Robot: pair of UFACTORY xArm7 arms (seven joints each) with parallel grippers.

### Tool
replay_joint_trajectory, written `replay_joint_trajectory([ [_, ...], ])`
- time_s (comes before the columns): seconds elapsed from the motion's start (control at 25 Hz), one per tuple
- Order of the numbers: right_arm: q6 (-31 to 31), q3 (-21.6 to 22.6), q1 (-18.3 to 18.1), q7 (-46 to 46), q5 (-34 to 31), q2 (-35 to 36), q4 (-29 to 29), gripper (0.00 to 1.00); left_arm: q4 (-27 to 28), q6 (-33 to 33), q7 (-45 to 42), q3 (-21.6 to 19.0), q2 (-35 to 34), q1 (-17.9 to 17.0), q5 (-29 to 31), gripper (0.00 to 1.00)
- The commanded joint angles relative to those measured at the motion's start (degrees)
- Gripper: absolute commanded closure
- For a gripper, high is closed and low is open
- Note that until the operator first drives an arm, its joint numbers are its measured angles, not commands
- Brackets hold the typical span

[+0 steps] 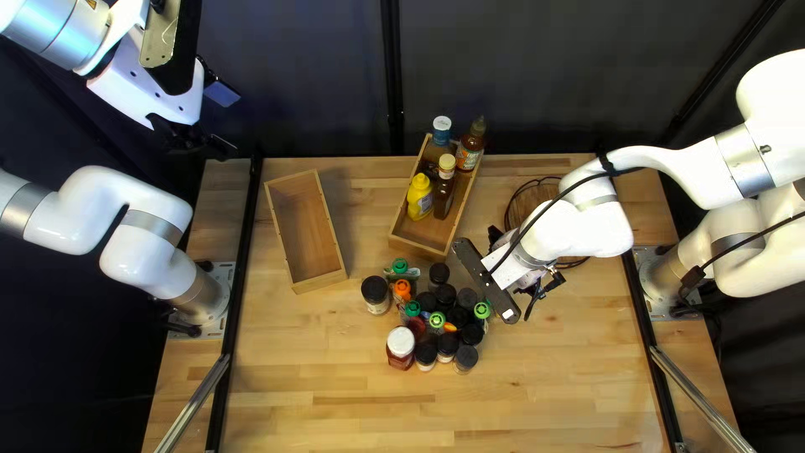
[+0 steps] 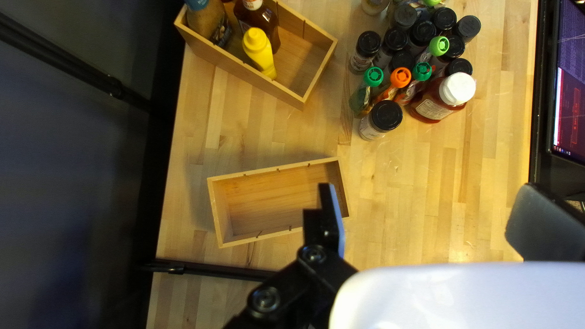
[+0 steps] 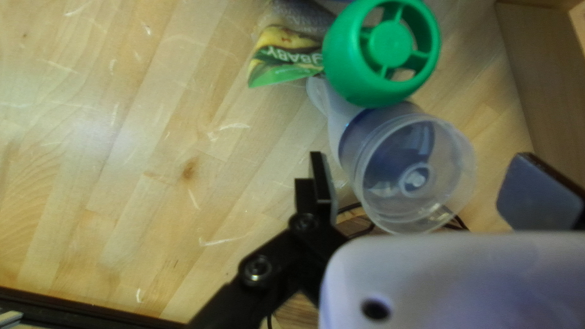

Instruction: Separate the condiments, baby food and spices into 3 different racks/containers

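My left gripper (image 1: pixel 201 144) is raised beyond the table's far left; in its wrist view the gripper (image 2: pixel 429 220) is open, holding nothing. My right gripper (image 1: pixel 537 292) hangs right of the jar group; in its wrist view it stands open (image 3: pixel 426 183), with a clear-topped container (image 3: pixel 414 173) between its spread fingers, not gripped. A green-capped pouch (image 3: pixel 381 55) lies ahead of that container. One wooden box (image 1: pixel 320 283) has nothing inside. Another box (image 1: pixel 417 246) holds a yellow bottle (image 1: pixel 419 198), a dark bottle (image 1: pixel 444 189) and others. Black-lidded jars (image 1: pixel 444 294), pouches (image 1: pixel 402 289) and a white-lidded jar (image 1: pixel 401 342) cluster mid-table.
A coiled black cable (image 1: pixel 513 201) lies at the far right of the table, partly behind my right arm. Black rails (image 1: pixel 243 226) run along both sides. In the left wrist view, a lit screen (image 2: pixel 570 116) stands past the table edge.
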Motion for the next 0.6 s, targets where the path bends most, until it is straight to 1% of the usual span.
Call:
replay_joint_trajectory([
  [0.04, 1.3, 0.0, 0.0, 0.3, 0.1, -2.4, -0.9, 1.00, 0.0, 0.0, 0.0, 0.0, 0.0, 0.0, 0.0, 0.00],
  [0.08, 1.8, 0.0, 0.1, 0.3, 0.3, -3.1, -0.9, 1.00, 0.0, 0.0, 0.0, 0.0, 0.0, 0.0, 0.0, 0.00],
  [0.2, 6.5, -0.4, 0.8, -0.9, 2.0, -7.3, 0.1, 1.00, 0.0, 0.0, 0.0, 0.0, 0.0, 0.0, 0.0, 0.00],
  [0.36, 14.7, -1.3, 0.2, -1.8, 2.4, -11.0, 4.7, 1.00, 0.0, 0.0, 0.0, 0.0, 0.0, 0.0, 0.0, 0.00],
  [0.4, 17.3, -1.6, -0.3, -2.0, 2.1, -11.6, 6.7, 1.00, 0.0, 0.0, 0.0, 0.0, 0.0, 0.0, 0.0, 0.00],
  [0.52, 21.3, -2.7, -1.8, -2.8, 0.8, -11.3, 11.3, 1.00, 0.0, 0.0, 0.0, 0.0, 0.0, 0.0, 0.0, 0.00],
  [0.56, 21.8, -2.8, -2.1, -2.7, 0.5, -11.1, 11.9, 1.00, 0.0, 0.0, 0.0, 0.0, 0.0, 0.0, 0.0, 0.00],
  [0.6, 22.8, -3.5, -2.8, -3.6, -0.2, -10.2, 14.1, 1.00, 0.0, 0.0, 0.0, 0.0, 0.0, 0.0, 0.0, 0.00],
])
